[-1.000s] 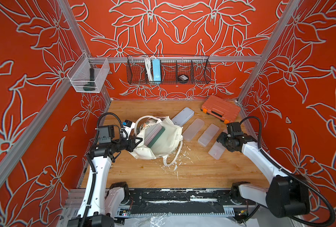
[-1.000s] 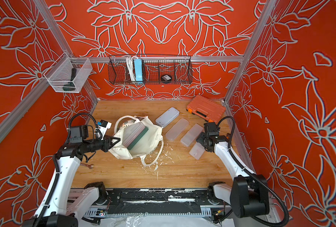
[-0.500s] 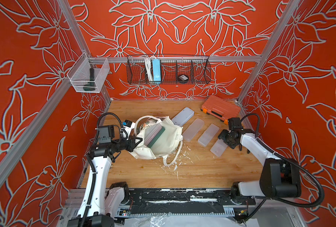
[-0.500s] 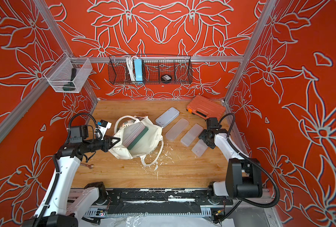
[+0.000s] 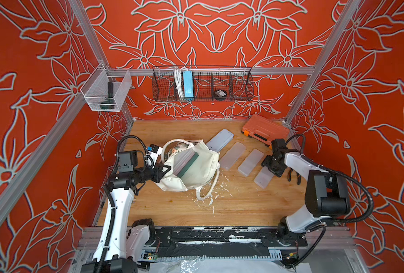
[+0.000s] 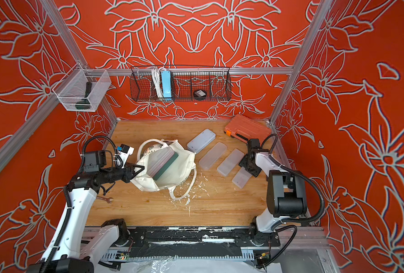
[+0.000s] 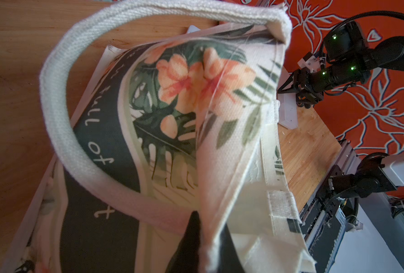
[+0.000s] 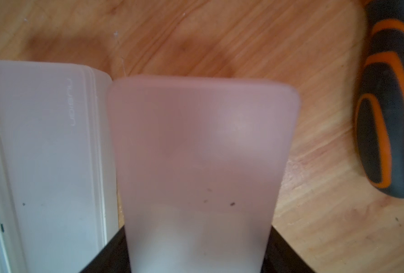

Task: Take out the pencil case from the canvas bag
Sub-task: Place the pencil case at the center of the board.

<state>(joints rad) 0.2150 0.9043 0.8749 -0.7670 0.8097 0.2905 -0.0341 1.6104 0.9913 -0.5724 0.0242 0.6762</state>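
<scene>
In a top view, shows the canvas bag slumped on the counter, rim pinched by the closed left tool, well apart from the right tool. In the left wrist view, shows printed cloth clamped. In the right wrist view, shows the right tool gripping a frosted pencil case just beside a second case. Probably best to lower flat, release gently, and avoid nudging the second case.
</scene>
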